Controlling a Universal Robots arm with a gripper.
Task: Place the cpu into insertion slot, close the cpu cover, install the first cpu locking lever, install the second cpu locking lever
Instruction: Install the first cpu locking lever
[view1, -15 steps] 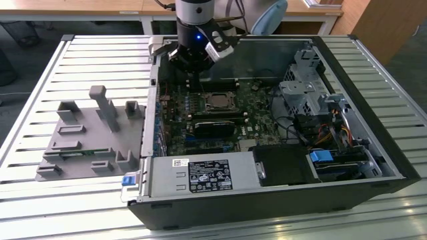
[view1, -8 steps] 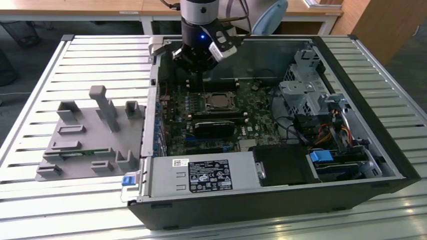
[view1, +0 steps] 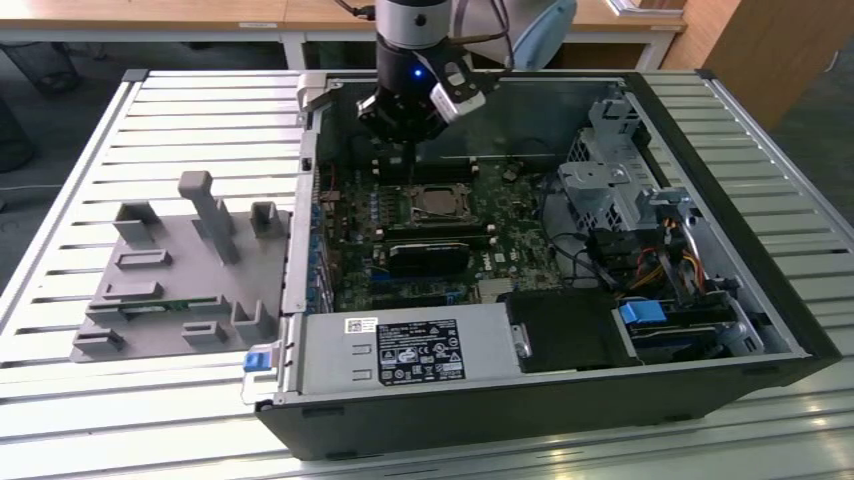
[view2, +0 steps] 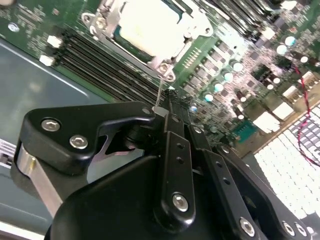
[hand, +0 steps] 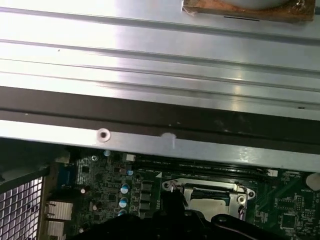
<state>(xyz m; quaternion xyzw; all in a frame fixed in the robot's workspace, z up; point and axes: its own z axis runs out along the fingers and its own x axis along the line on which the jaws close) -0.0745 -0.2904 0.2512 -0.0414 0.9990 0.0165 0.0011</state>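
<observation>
Hand (view2: 161, 111) pinched shut on thin locking lever (view2: 160, 92), just beside cpu cover (view2: 107, 17); cover lowered flat over cpu (view2: 150, 25).

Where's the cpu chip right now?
In the exterior view, the cpu sits at the middle of the motherboard inside the open computer case, near the gripper.

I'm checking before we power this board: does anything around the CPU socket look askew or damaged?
Nothing looks damaged, and the cpu sits square under the cpu cover. One oddity: a thin wire lever juts from the cover's corner toward the gripper instead of lying flat alongside.
</observation>
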